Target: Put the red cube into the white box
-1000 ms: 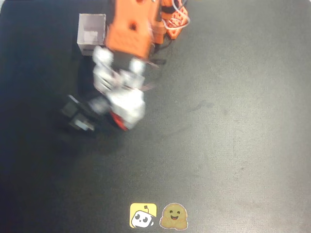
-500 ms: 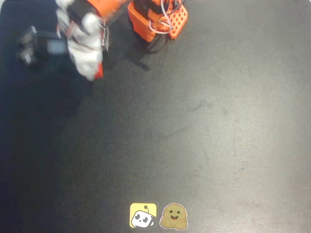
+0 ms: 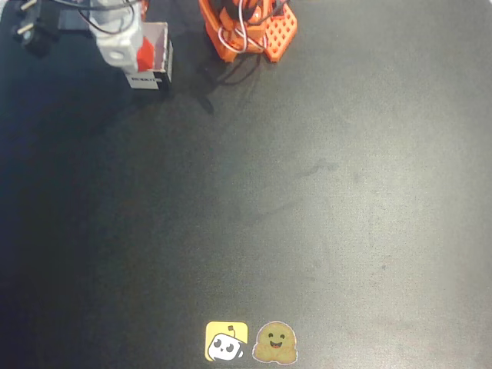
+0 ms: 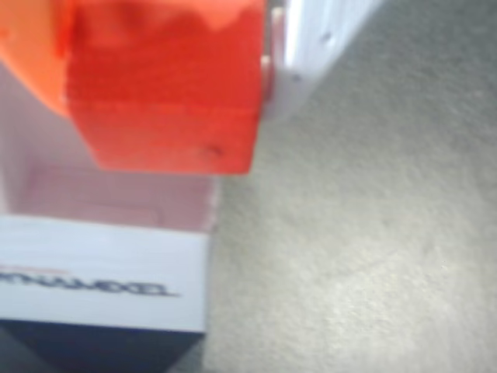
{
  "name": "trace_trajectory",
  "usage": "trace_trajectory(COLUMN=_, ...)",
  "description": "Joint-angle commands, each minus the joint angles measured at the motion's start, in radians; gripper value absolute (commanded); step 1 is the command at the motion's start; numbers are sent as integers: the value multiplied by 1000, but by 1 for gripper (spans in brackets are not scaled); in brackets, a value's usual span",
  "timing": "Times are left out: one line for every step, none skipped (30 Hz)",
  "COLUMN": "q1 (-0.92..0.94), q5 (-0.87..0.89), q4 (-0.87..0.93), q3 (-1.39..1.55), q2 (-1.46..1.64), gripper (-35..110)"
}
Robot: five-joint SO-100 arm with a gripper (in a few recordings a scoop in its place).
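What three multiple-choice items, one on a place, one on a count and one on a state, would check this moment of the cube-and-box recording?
1. In the overhead view, where does the white box stand?
A. top left, beside the orange arm base
B. bottom centre, on the stickers
C. right edge

2. How many stickers lie at the bottom edge of the black table?
A. one
B. two
C. four

3. What is the state of the red cube?
A. lying on the table far from the box
B. held in the gripper above the open box
C. stacked on a sticker

Key: 1 A, the box sits near the top left by the arm base. 2 B, a yellow sticker and a brown one lie side by side. 3 B, the wrist view shows the cube between the fingers over the box's opening.
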Motion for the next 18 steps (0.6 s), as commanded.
trace_trajectory(q1=23, q5=-57, q4=15, q3=-2, q2=46, gripper=0)
trace_trajectory(q1=34, q5=-67, q4=17, q3=6, q2=54, gripper=0)
trace_trajectory(q1=48, q5=-78, q4=15, q3=18, q2=66, gripper=0)
trace_trajectory(q1=58, q5=-83, q4=9, q3=32, q2=80, gripper=0)
trace_trajectory(q1=63, q5=-78, q4=8, q3=43, q2=84, gripper=0)
trace_trajectory(q1=71, q5=-74, q4=11, q3=51, q2=86, gripper=0)
trace_trajectory(q1=81, q5=-66, q4=15, q3=54, q2=86, gripper=0)
trace_trajectory(q1=95, q5=-71, q4=17, q3=60, q2=84, gripper=0)
trace_trajectory(q1=106, q5=-78, q4=17, q3=61, q2=83, gripper=0)
trace_trajectory(q1=115, q5=-87, q4=17, q3=63, q2=83, gripper=0)
trace_trajectory(q1=121, q5=-97, q4=18, q3=63, q2=83, gripper=0)
trace_trajectory(q1=124, q5=-103, q4=18, q3=63, q2=84, gripper=0)
trace_trajectory(q1=126, q5=-104, q4=20, q3=63, q2=86, gripper=0)
trace_trajectory(q1=126, q5=-104, q4=20, q3=63, q2=86, gripper=0)
trace_trajectory(q1=126, q5=-112, q4=18, q3=63, q2=86, gripper=0)
trace_trajectory(q1=126, q5=-132, q4=12, q3=64, q2=86, gripper=0)
trace_trajectory(q1=129, q5=-184, q4=-5, q3=67, q2=87, gripper=3)
trace_trajectory(q1=130, q5=-230, q4=-25, q3=66, q2=89, gripper=10)
